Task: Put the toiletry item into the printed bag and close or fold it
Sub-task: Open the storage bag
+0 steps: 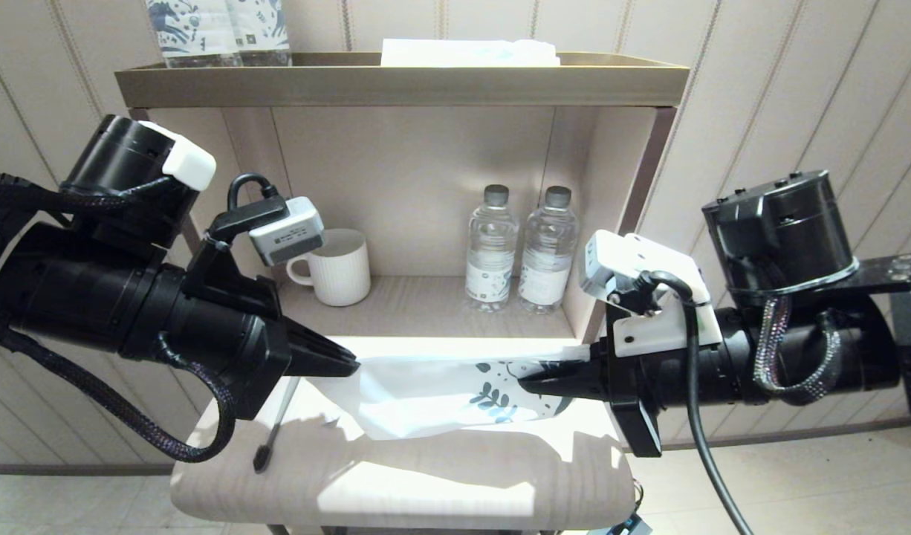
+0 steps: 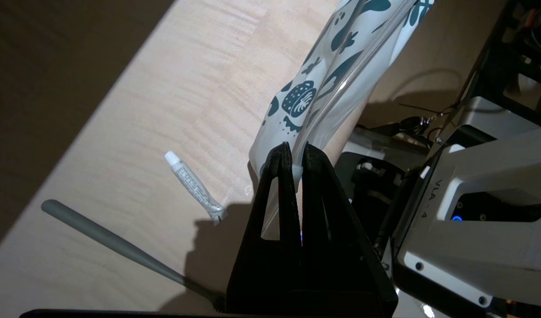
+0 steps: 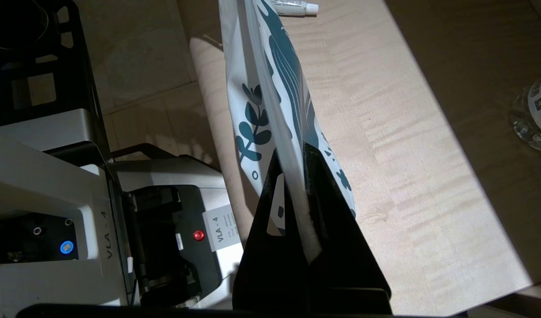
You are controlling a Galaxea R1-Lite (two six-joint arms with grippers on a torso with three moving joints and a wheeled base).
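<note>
The printed bag (image 1: 433, 397) hangs stretched between my two grippers just above the light wooden table (image 1: 426, 483). My left gripper (image 1: 354, 365) is shut on its plain white end, which shows between the jaws of the left gripper (image 2: 292, 153) in the left wrist view below the bag (image 2: 336, 70). My right gripper (image 1: 524, 385) is shut on the leaf-printed end; the right wrist view shows the right gripper (image 3: 294, 151) pinching the bag's (image 3: 270, 101) edge. The toothbrush (image 1: 273, 431) lies on the table outside the bag, below the left gripper, its grey handle (image 2: 111, 243) bare.
A small white tube (image 2: 193, 187) lies on the table near the bag's left end. In the shelf recess behind stand a white ribbed mug (image 1: 340, 267) and two water bottles (image 1: 490, 249). Blue-patterned packs (image 1: 218, 30) stand on the shelf top.
</note>
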